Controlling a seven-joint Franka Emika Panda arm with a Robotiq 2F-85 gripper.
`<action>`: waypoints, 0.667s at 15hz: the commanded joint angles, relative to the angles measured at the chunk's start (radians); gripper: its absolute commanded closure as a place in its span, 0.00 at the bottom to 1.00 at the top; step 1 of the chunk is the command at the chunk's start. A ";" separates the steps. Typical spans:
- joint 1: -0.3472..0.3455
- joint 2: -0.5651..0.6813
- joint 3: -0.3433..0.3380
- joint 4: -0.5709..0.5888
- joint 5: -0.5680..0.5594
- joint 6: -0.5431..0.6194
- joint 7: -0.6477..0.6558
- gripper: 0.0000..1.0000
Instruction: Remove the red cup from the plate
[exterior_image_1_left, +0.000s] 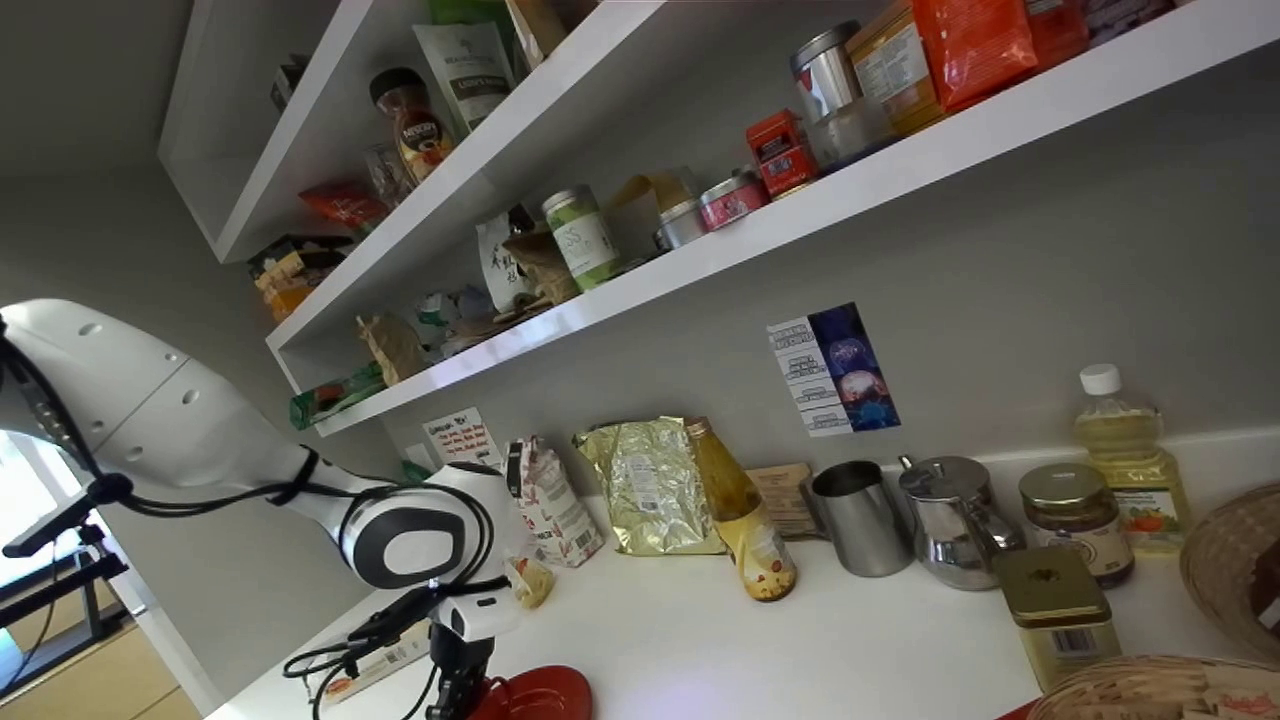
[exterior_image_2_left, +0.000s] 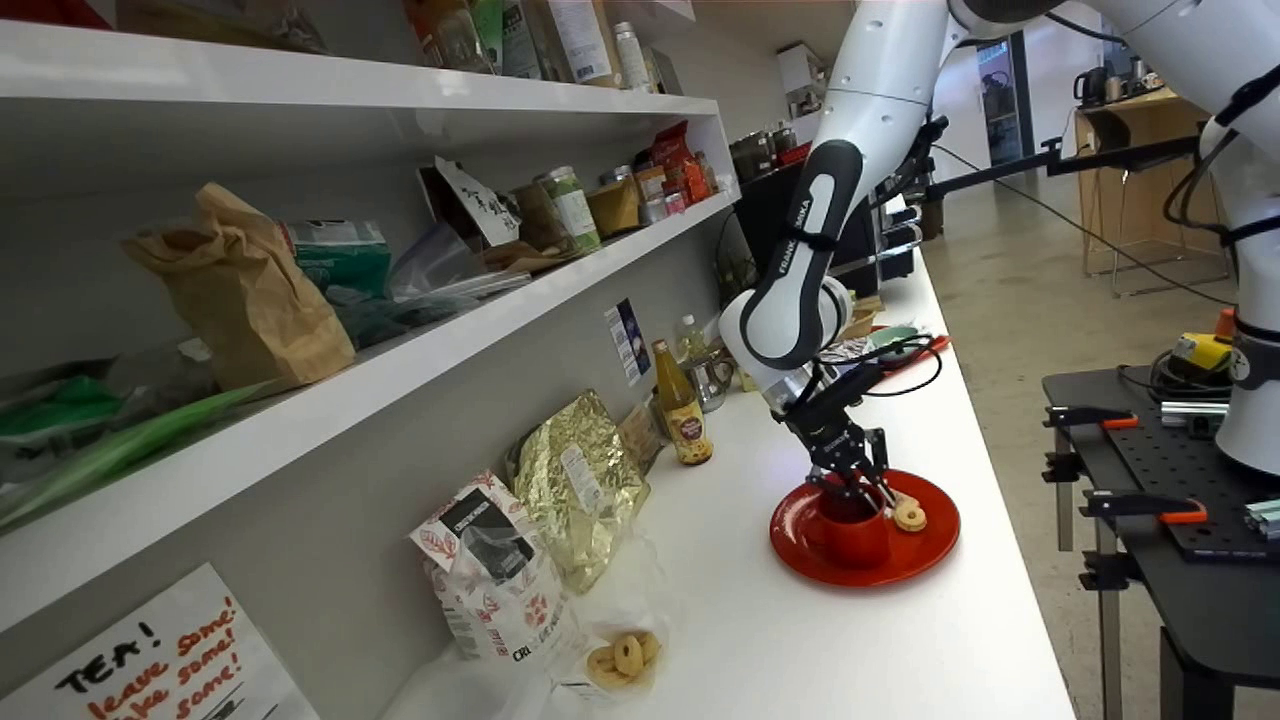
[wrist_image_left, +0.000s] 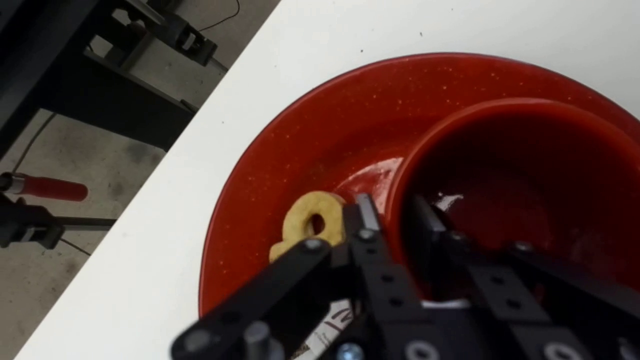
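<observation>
Cup (exterior_image_2_left: 858, 541), plate (wrist_image_left: 320, 117): glossy; jug (exterior_image_1_left: 864, 522): smooth metal.

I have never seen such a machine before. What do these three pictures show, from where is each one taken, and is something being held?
The machine is a robot arm. Two pictures come from cameras standing outside it; the close one comes from its wrist and looks down past the jaws. On the white counter lies a plate bearing a cup and ring-shaped biscuits. A bottle and a gold bag stand near the wall. The jaws straddle the cup's side: one finger is inside, the other outside. Whether they grip it, I cannot tell.
</observation>
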 joint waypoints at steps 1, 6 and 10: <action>0.000 0.003 -0.013 0.016 0.000 -0.025 -0.033 1.00; 0.023 -0.067 -0.028 -0.036 -0.054 -0.006 -0.047 0.98; 0.067 -0.164 -0.002 -0.080 -0.103 0.022 -0.037 0.98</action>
